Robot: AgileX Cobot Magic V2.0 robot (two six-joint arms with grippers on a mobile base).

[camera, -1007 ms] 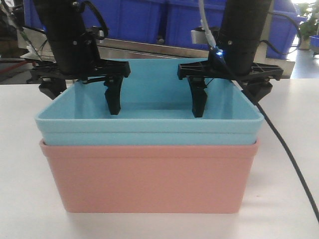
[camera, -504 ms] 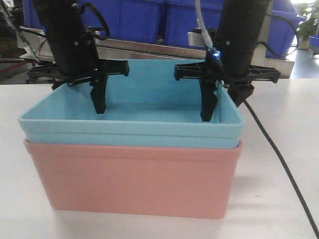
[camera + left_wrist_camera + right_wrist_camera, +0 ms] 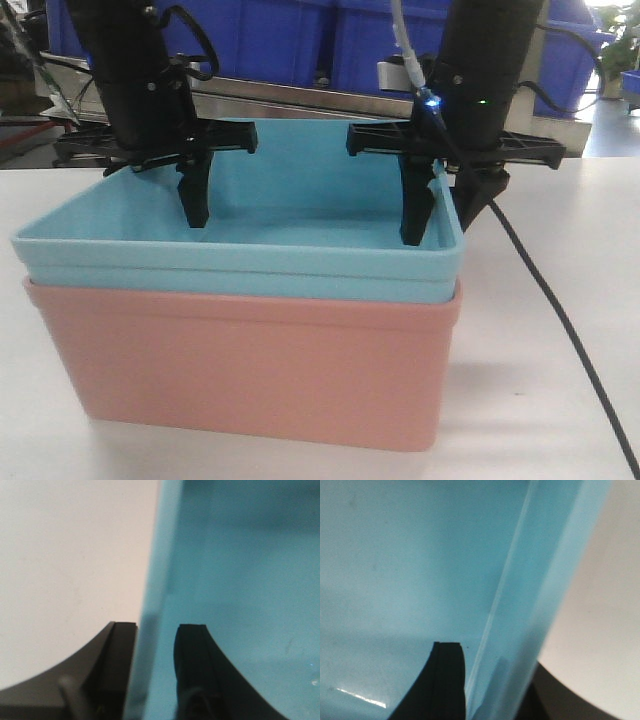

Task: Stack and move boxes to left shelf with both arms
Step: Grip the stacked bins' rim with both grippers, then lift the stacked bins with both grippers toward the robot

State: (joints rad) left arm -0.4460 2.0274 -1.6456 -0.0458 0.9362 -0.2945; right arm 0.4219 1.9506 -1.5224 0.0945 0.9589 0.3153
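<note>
Closest to the front camera, the pink box sat on the white table. The blue box was tucked inside it, so only its top part and rim stuck out above the pink rim. Both boxes sat a bit to the left of the middle and were turned a little.

Farther back, the left gripper came down over the blue box's left wall. One black finger was inside the box and one was outside, and they squeezed the wall between them. The right gripper did the same on the right wall, with one finger in the box and one out, pinching that wall. A black cable ran from the right arm across the table.

Behind the arms was a shiny steel bar. Dark blue crates stood above it at the very back.
</note>
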